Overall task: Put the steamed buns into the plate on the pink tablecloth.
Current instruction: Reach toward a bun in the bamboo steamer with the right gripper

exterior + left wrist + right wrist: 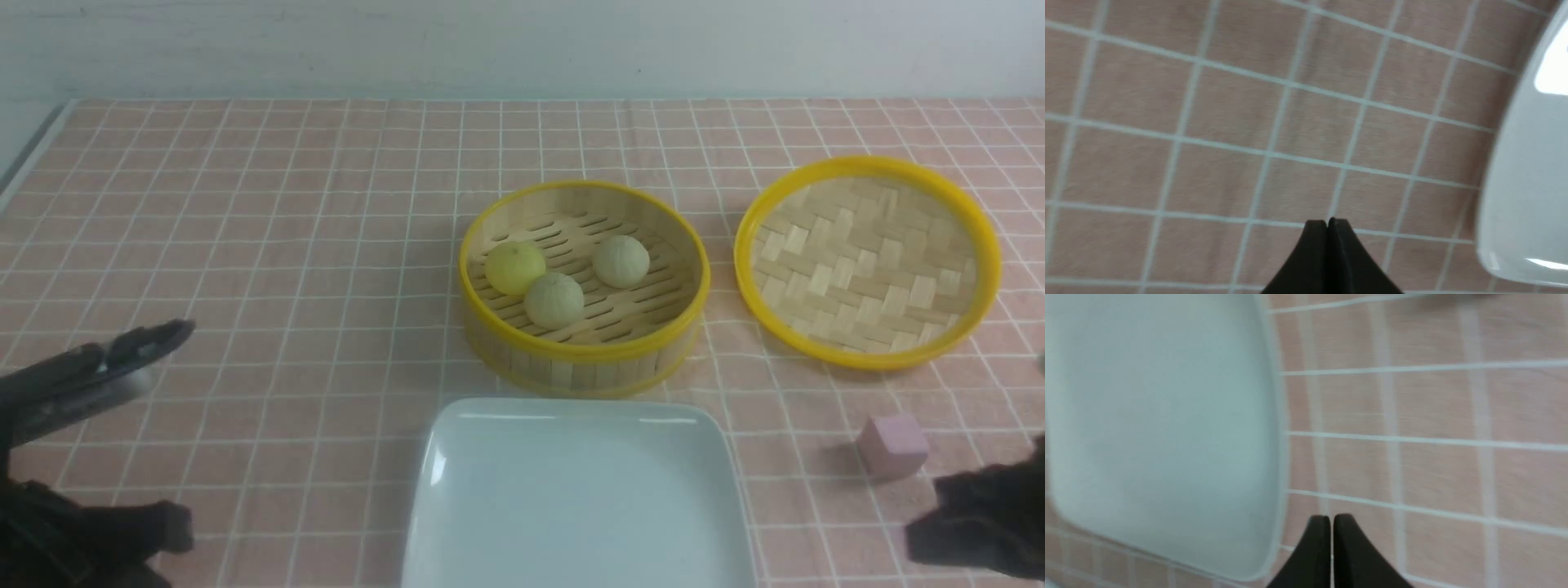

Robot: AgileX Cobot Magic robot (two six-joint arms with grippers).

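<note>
Three steamed buns lie in the bamboo steamer basket (584, 359): a yellow bun (515, 266), a pale bun (554, 300) in front of it and a pale bun (620, 261) to the right. The white plate (575, 498) lies bare on the pink tablecloth (286, 245), just in front of the basket. Its rim shows in the left wrist view (1506, 196) and the right wrist view (1274, 457). My left gripper (1327, 222) is shut and empty, low at the front left (175, 331). My right gripper (1331, 517) is shut and empty; only its dark body shows at the front right.
The woven bamboo lid (867, 260) lies upside down to the right of the basket. A small pink cube (891, 445) sits in front of the lid, close to my right arm (980, 514). A white wall runs along the table's far edge.
</note>
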